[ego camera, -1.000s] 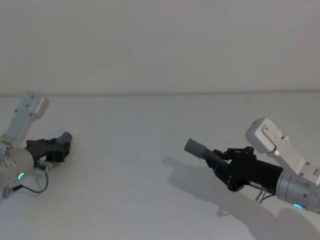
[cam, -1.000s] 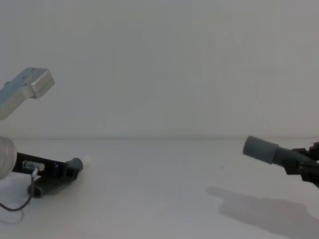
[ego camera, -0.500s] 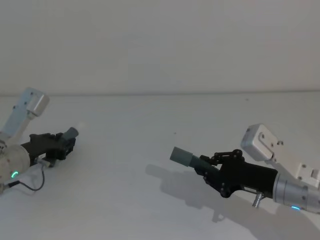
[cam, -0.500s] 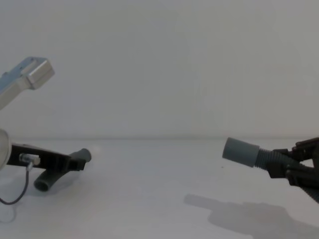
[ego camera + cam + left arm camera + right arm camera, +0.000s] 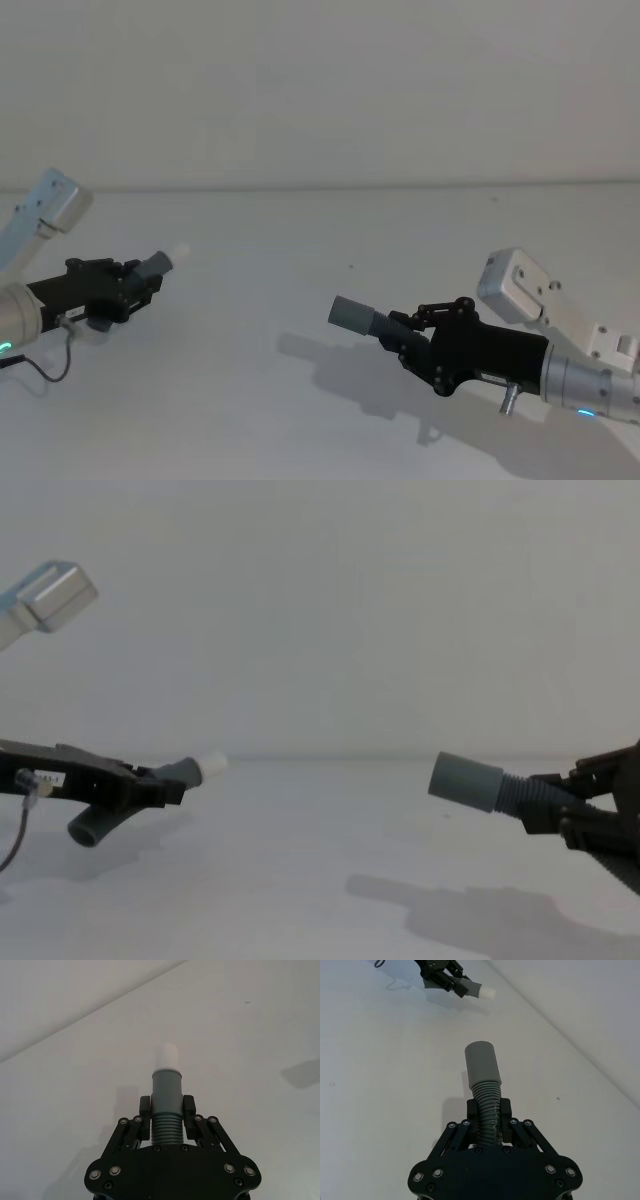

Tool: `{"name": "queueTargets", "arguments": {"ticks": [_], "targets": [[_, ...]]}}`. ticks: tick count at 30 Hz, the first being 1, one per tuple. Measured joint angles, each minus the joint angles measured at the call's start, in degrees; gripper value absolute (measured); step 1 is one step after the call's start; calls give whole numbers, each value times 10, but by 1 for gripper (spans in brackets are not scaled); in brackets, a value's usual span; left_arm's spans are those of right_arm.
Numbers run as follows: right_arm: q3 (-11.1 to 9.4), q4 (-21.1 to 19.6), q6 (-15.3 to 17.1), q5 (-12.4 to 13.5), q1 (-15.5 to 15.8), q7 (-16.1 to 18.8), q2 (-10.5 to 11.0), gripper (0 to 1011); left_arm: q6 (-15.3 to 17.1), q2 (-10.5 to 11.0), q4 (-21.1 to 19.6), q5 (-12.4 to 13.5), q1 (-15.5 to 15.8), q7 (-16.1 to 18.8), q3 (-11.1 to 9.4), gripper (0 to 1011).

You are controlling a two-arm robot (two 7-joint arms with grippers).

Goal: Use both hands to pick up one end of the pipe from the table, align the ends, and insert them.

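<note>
- Both pipe halves are closer together than a second ago. We see the left gripper [image 5: 140, 283] lifting its white-tipped pipe piece [image 5: 155, 265] up and inward. The right gripper [image 5: 405, 335] carries its ribbed pipe piece [image 5: 385, 325] further left.
- Our left piece is dark grey and ends in a short white tip [image 5: 180, 251]. The right one has a ribbed stretch and a smooth, wider grey socket [image 5: 350, 314].
- Each gripper is clamped on its piece's ribbed part, above the white table [image 5: 260, 400]. The two ends face each other, still well apart.
- From the chest, the left piece's bent lower end sits higher than before.
- We cannot see the right piece's rear behind its jaws.
</note>
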State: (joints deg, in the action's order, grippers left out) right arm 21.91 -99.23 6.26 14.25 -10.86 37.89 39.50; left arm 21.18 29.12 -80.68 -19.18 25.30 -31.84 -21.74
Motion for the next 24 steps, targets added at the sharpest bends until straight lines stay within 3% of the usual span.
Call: {"name": "queueTargets", "arguments": {"ticks": [8, 24], "targets": [[6, 2, -4, 1, -6, 0, 0, 227, -35, 29, -8, -5, 8, -63, -15, 348], [26, 7, -12, -5, -19, 4, 4, 227, -80, 71, -29, -3, 32, -158, -48, 348]]}}
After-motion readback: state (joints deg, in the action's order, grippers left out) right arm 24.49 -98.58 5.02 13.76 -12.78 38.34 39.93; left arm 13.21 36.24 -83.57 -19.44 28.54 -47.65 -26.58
